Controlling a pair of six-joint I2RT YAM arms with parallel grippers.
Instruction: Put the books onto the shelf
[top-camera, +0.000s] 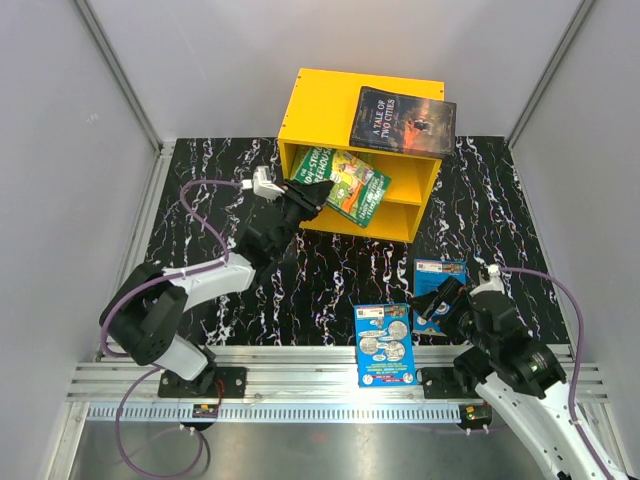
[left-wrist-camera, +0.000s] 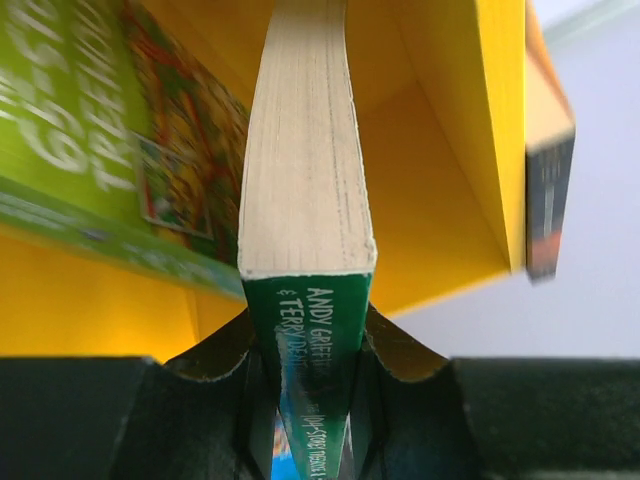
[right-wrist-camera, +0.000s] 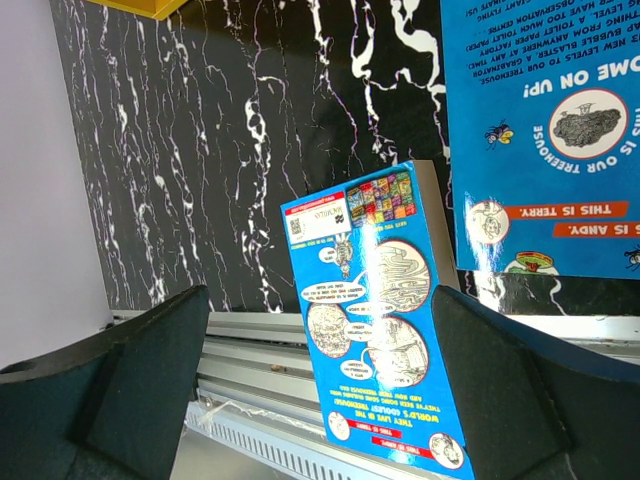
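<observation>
Your left fingers (left-wrist-camera: 190, 410) clamp the green book (left-wrist-camera: 305, 150) edge-on at its spine, page edge pointing into the shelf (left-wrist-camera: 440, 150); your right fingers (right-wrist-camera: 130, 370) stand released.

Left wrist view: the green book (left-wrist-camera: 305, 180) pinched in the left gripper (left-wrist-camera: 308, 400) has its spine lettering cut off by the bottom edge. The second green book (left-wrist-camera: 120, 150) is a blur, sliced by the left edge, its title unreadable. The dark book (left-wrist-camera: 548, 210) on the shelf (left-wrist-camera: 440, 150) is only a smeared sliver. From above, the far blue book (top-camera: 440, 270) is half covered by the right gripper (top-camera: 448, 300). In the right wrist view, it runs off the top and right edges.
</observation>
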